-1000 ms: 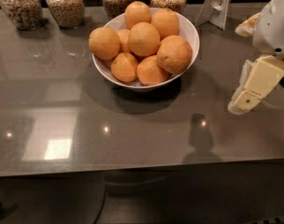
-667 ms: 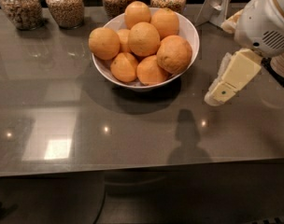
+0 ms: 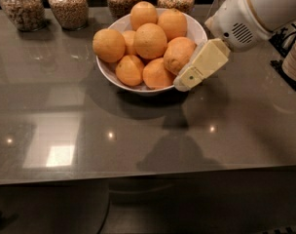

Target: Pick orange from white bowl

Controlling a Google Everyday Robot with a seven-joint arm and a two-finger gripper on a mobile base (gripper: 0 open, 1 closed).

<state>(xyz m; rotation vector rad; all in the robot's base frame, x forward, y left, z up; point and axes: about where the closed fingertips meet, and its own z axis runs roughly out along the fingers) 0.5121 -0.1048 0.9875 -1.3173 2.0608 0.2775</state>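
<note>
Grey and shiny, the surface [image 3: 138,145] holds all the things. The gripper [image 3: 188,80] hangs above it, at the end of a fat white arm [image 3: 255,11] that comes in from the upper right. Its cream tip points down and to the left. Nobody could tell from this side if the gripper is spread or pressed together. Just under the tip is the near right rim of the white bowl [image 3: 103,71]. The orange [image 3: 178,54] lies in the bowl right next to the gripper, on its left, so close they seem to touch. Smaller, brighter oranges [image 3: 150,40] are piled further left. Four glass jars [image 3: 67,5] stand far behind the gripper. Some plates [image 3: 295,58] sit off to its right.
</note>
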